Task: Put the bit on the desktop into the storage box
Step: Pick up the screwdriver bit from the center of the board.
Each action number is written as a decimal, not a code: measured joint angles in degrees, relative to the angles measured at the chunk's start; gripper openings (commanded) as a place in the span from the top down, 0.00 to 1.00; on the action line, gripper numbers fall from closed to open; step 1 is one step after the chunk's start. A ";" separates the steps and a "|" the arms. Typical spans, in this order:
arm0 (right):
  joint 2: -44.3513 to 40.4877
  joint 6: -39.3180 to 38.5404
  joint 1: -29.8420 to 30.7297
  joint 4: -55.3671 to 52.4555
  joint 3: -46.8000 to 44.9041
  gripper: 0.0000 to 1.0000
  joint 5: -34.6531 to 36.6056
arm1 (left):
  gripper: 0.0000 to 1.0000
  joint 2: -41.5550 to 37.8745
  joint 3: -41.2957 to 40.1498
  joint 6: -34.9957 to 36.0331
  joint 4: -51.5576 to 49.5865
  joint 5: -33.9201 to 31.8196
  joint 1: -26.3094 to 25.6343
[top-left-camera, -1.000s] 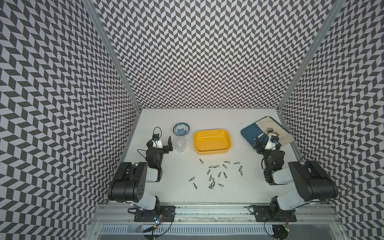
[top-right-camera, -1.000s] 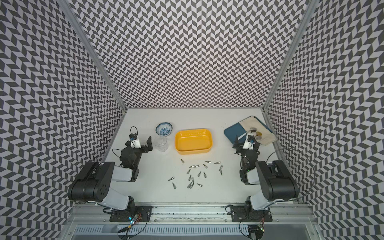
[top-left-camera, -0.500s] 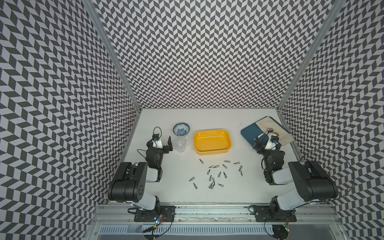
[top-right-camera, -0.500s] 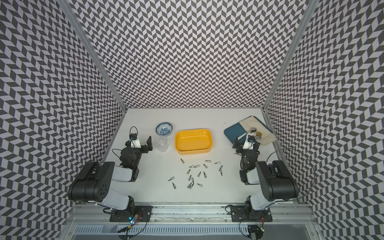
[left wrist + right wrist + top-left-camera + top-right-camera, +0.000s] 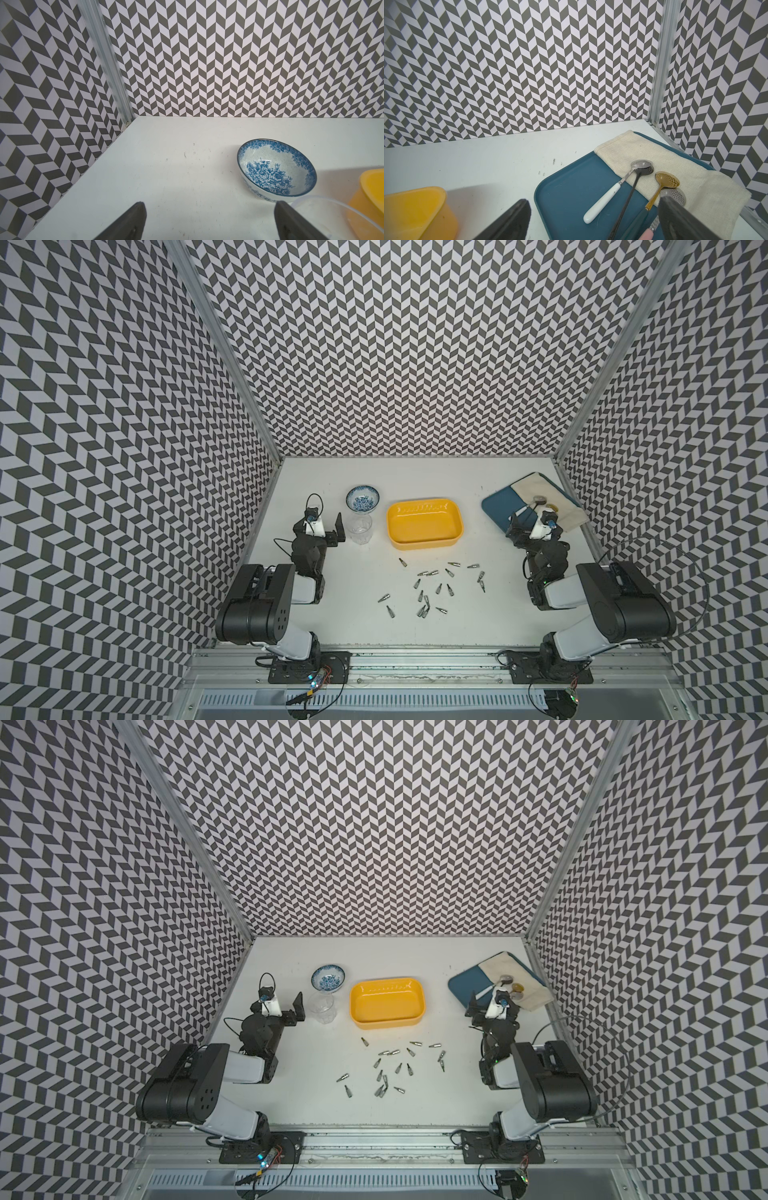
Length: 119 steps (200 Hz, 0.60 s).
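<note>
Nothing has moved — left pincer [image 5: 209, 216] and right pincer [image 5: 595, 207] gape, bits [image 5: 439, 588] loose near the storage box [image 5: 424, 544].

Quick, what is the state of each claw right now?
Left claw: open, holding nothing.
Right claw: open, holding nothing.

glossy yellow plastic storage box [image 5: 424, 526], metal bits [image 5: 432, 589]

A blue flower bowl [image 5: 276, 172] sits on the white table [image 5: 166, 166]. A clear cup [image 5: 324, 209] is just beside it, with the yellow box [image 5: 372, 187] next to the cup. The gripper [image 5: 209, 207] is wide open, holding nothing
</note>
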 measured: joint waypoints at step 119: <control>-14.12 -0.61 10.99 -47.89 26.32 0.01 1.36 | 0.04 -15.37 26.58 -4.76 -46.14 -17.75 -3.78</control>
